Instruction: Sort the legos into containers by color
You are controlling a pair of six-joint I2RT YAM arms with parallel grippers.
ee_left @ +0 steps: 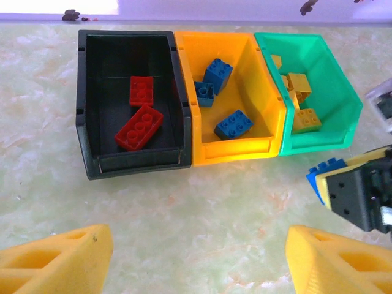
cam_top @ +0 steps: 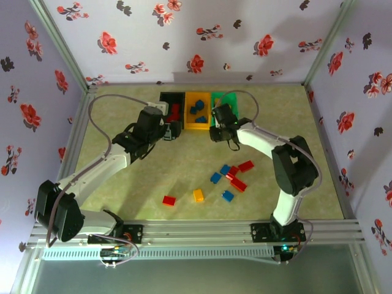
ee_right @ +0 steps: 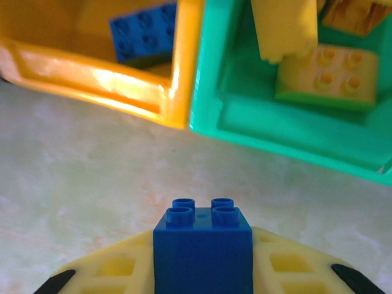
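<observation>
- Right fingers (ee_right: pixel 269 245): closed on a blue brick (ee_right: pixel 202 245), pads against its two flat side walls, four studs showing. The brick hangs over the worktop (cam_top: pixel 153 171) just in front of the orange bin (ee_right: pixel 92 73), near the corner where that bin meets the green bin (ee_right: pixel 245 122).
- Handling, as judged: hard, light, smooth plastic. It is not fragile, but it is likely to slip under a weak squeeze. The opposite flat walls are the right place to hold it; the studded face offers little purchase.
- Left fingers (ee_left: pixel 61 257): spread wide with nothing between them, hovering in front of the black bin.
- Contents: the orange bin holds blue bricks. The black bin (ee_left: pixel 86 104), touching it on the left, holds two red. The green bin, touching it on the right, holds yellow-orange pieces.
- Loose bricks (cam_top: pixel 228 177): red, blue and one yellow lie well in front of the orange bin, several close together.
- Worktop: flat, pale, marbled. It looks smooth, so a nudged brick would probably skid.
- Room: floral wall panels (cam_top: pixel 202 37) enclose three sides, and the back one stands just behind the orange bin. Above the bin the space is open.
</observation>
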